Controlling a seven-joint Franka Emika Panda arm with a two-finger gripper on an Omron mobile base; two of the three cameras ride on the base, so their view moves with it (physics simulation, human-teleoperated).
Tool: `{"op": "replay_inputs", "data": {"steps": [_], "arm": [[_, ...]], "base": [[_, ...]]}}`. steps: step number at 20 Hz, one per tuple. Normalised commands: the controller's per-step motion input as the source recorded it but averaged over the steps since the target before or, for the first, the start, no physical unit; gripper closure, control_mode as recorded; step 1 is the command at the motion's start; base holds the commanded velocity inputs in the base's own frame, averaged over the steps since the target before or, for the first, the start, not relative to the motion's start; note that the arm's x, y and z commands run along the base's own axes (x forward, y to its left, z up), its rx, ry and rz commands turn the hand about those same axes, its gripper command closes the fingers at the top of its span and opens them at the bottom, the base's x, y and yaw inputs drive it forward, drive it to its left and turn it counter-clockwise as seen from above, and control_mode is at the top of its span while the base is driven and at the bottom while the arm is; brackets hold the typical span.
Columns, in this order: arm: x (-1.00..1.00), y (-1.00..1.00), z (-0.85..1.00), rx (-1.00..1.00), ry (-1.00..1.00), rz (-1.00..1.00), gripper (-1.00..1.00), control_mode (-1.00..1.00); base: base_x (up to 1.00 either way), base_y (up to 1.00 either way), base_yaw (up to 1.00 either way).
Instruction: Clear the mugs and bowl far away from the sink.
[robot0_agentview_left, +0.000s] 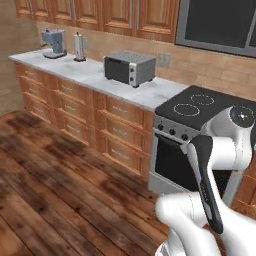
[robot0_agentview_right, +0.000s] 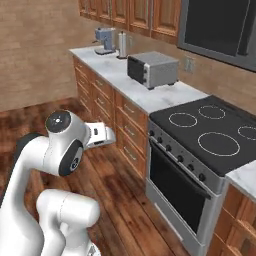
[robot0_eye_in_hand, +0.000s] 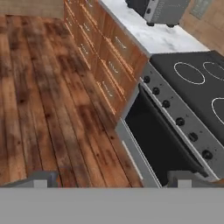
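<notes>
While the arm is hanging folded over the wooden floor (robot0_eye_in_hand: 48, 100) in front of the stove (robot0_agentview_right: 210, 135), the gripper (robot0_eye_in_hand: 113, 180) is standing released, its fingertips (robot0_eye_in_hand: 41, 179) spread wide and grasping nothing. Neither the mugs, the bowl nor the sink are lying in this stretch of kitchen, so where they are sitting cannot be told. Going by the task wording, they are probably rigid, smooth and breakable, best pinched across a rim wall.

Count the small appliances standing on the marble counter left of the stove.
2: a grey toaster oven nearest the black stove, and a blue-grey coffee machine at the far end. More may lie out of frame.
</notes>
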Motion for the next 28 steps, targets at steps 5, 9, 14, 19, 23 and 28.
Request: {"op": "replay_inputs", "data": {"steps": [5, 9, 14, 19, 23, 28], "arm": [[0.0, 0.0, 0.0, 0.0, 0.0, 0.0, -1.0, 1.0], [0.0, 0.0, 0.0, 0.0, 0.0, 0.0, -1.0, 1.0], [0.0, 0.0, 0.0, 0.0, 0.0, 0.0, -1.0, 1.0], [0.0, 0.0, 0.0, 0.0, 0.0, 0.0, -1.0, 1.0], [0.0, 0.0, 0.0, 0.0, 0.0, 0.0, -1.0, 1.0], [0.0, 0.0, 0.0, 0.0, 0.0, 0.0, -1.0, 1.0]], "base": [[-0.4, 0.15, 1.0], [-0.29, 0.09, 1.0], [-0.21, 0.06, 1.0], [-0.14, 0.04, 1.0], [-0.02, 0.08, 0.98], [0.16, 0.37, 0.8]]}}
